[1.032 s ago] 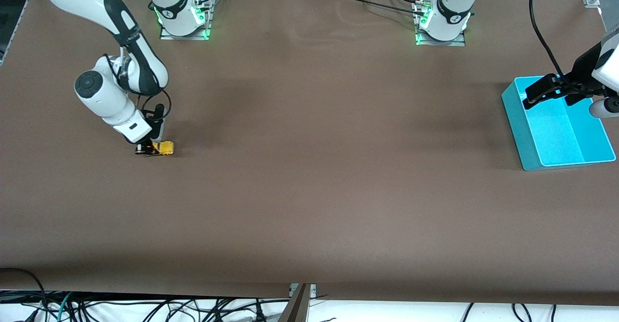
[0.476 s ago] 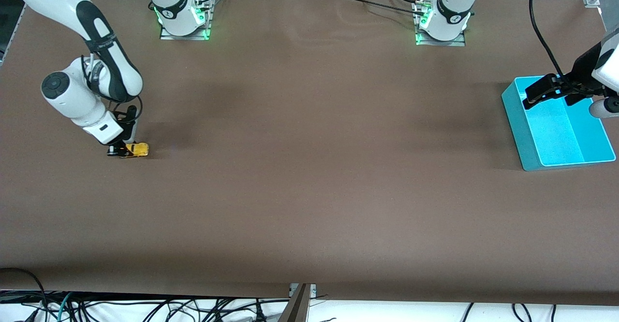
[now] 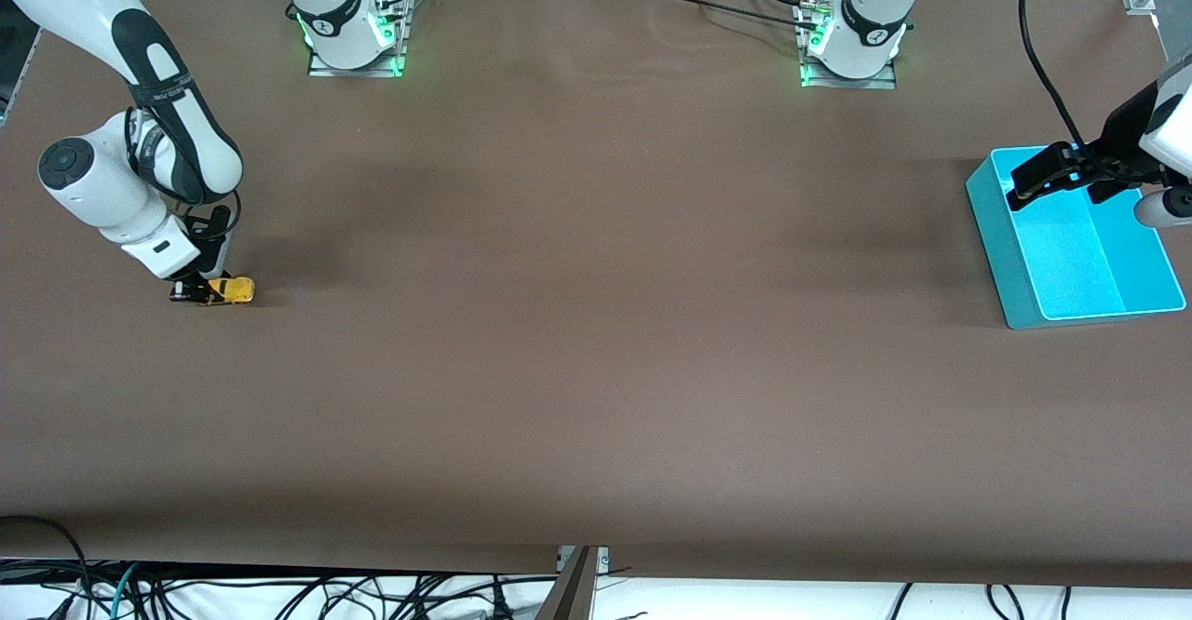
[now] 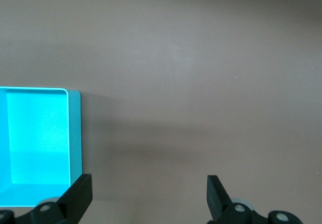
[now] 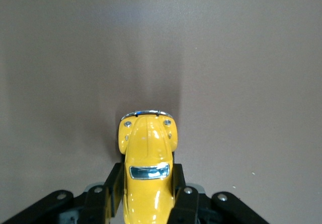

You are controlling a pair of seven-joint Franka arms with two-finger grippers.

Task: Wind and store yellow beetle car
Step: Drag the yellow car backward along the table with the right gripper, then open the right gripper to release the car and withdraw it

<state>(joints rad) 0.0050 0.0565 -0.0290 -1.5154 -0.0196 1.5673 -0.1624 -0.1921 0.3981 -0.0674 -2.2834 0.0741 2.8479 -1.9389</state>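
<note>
The yellow beetle car (image 3: pixel 233 290) rests on the brown table near the right arm's end. My right gripper (image 3: pixel 207 292) is shut on its sides. In the right wrist view the car (image 5: pixel 147 153) points away from the wrist, its body clamped between the black fingers (image 5: pixel 111 186). My left gripper (image 3: pixel 1041 176) hangs open over the rim of the teal bin (image 3: pixel 1006 252) at the left arm's end. In the left wrist view its gripper (image 4: pixel 149 194) has bare table between the fingers, with the bin (image 4: pixel 73 133) beside it.
Both arm bases (image 3: pixel 354 38) (image 3: pixel 849 52) stand along the table edge farthest from the front camera. Cables (image 3: pixel 279 592) hang below the nearest edge. The teal bin holds nothing.
My right gripper has dragged the car along the table toward the right arm's end, keeping its hold. The left arm has not moved.
</note>
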